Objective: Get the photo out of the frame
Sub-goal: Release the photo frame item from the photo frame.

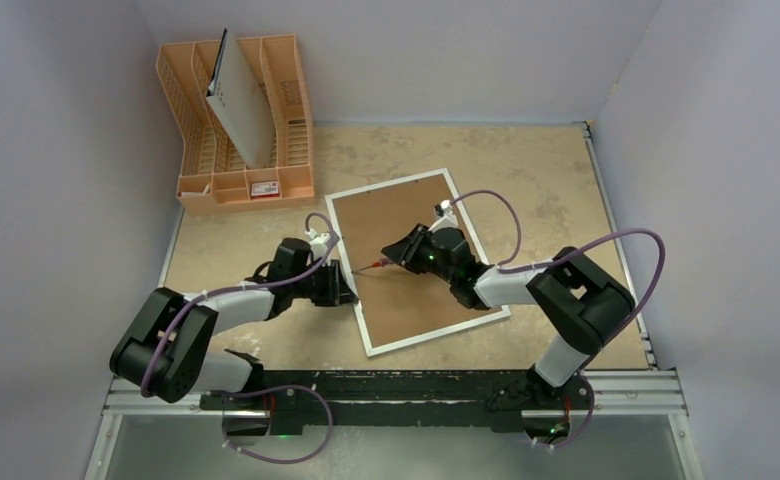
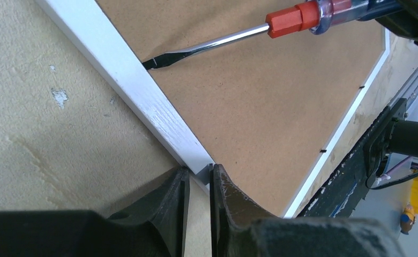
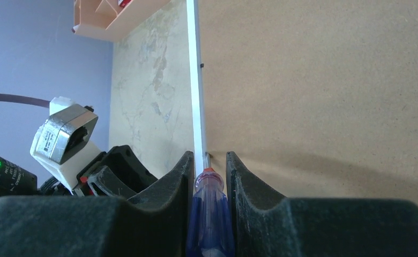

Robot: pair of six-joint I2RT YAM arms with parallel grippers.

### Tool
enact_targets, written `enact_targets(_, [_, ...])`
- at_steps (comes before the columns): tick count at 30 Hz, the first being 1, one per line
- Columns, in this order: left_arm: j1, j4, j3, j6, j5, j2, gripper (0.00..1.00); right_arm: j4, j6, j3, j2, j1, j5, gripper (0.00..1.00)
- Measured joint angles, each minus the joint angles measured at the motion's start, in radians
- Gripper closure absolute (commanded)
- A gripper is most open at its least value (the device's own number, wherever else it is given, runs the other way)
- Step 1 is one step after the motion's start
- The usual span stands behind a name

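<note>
Frame [image 1: 386,215] lies back-up mid-table [image 1: 526,170], its front hidden. My left gripper [image 2: 199,179] pinches its white left border. My right gripper [image 3: 207,166], arm across the back, clamps a screwdriver [image 2: 292,19], blade at that border. Far left, a rack [image 1: 198,150] holds a whitish board [image 1: 241,110]. I cannot read the rack's red label [image 1: 264,188].

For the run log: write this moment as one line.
frame: face down | left gripper: astride its white border | right gripper: holds screwdriver, tip at same border | photo: hidden
</note>
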Motion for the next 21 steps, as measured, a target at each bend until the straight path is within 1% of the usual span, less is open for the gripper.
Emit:
enact_targets(2, [0.000, -0.005, 0.002, 0.010, 0.000, 0.000, 0.87, -0.015, -0.031, 0.021, 0.004, 0.000, -0.016, 1.00])
enact_targets(3, [0.000, -0.006, 0.003, 0.012, 0.000, 0.000, 0.86, -0.023, -0.047, 0.034, 0.008, -0.001, -0.021, 1.00])
enact_targets(4, [0.000, -0.008, 0.003, 0.013, 0.000, 0.000, 0.83, -0.037, -0.068, 0.053, 0.014, -0.002, -0.032, 1.00])
enact_targets(7, [0.000, -0.014, 0.003, 0.013, -0.004, -0.009, 0.70, -0.068, -0.108, 0.088, 0.024, -0.003, -0.050, 1.00])
enact_targets(11, [-0.002, -0.052, 0.003, 0.025, -0.045, -0.050, 0.60, -0.101, -0.130, 0.113, 0.032, 0.000, -0.073, 1.00])
enact_targets(14, [-0.002, -0.081, 0.003, 0.029, -0.073, -0.096, 0.57, -0.121, -0.145, 0.137, 0.044, 0.001, -0.093, 1.00])
enact_targets(21, [-0.002, -0.118, 0.002, 0.005, -0.131, -0.218, 0.55, -0.134, -0.163, 0.164, 0.065, -0.002, -0.132, 1.00])
